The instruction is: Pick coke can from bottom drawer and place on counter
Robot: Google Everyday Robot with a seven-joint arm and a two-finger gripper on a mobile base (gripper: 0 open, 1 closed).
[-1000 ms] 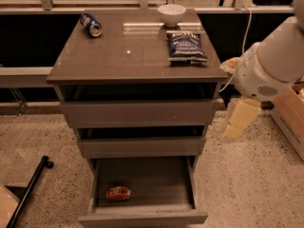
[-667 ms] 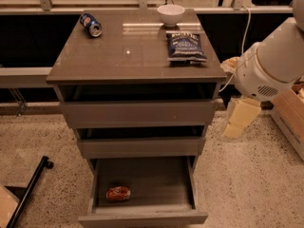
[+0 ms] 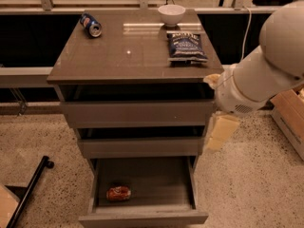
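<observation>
The coke can (image 3: 118,193), red-orange and dented, lies on its side in the front left of the open bottom drawer (image 3: 142,217). The two drawers above are pulled out only slightly. The counter (image 3: 128,56) is the glossy grey-brown top of the cabinet. My gripper (image 3: 220,132) hangs pale below my white arm (image 3: 259,75), to the right of the cabinet at the height of the top drawer. It is above and right of the can, apart from it and holding nothing I can see.
On the counter lie a blue can (image 3: 90,24) at the back left, a white bowl (image 3: 172,14) at the back and a dark chip bag (image 3: 186,46) on the right. A black pole (image 3: 28,189) lies on the floor at left. A cardboard box (image 3: 289,115) stands at right.
My arm and gripper have moved a little left and down, closer to the cabinet's right side. The coke can and drawers have not moved.
</observation>
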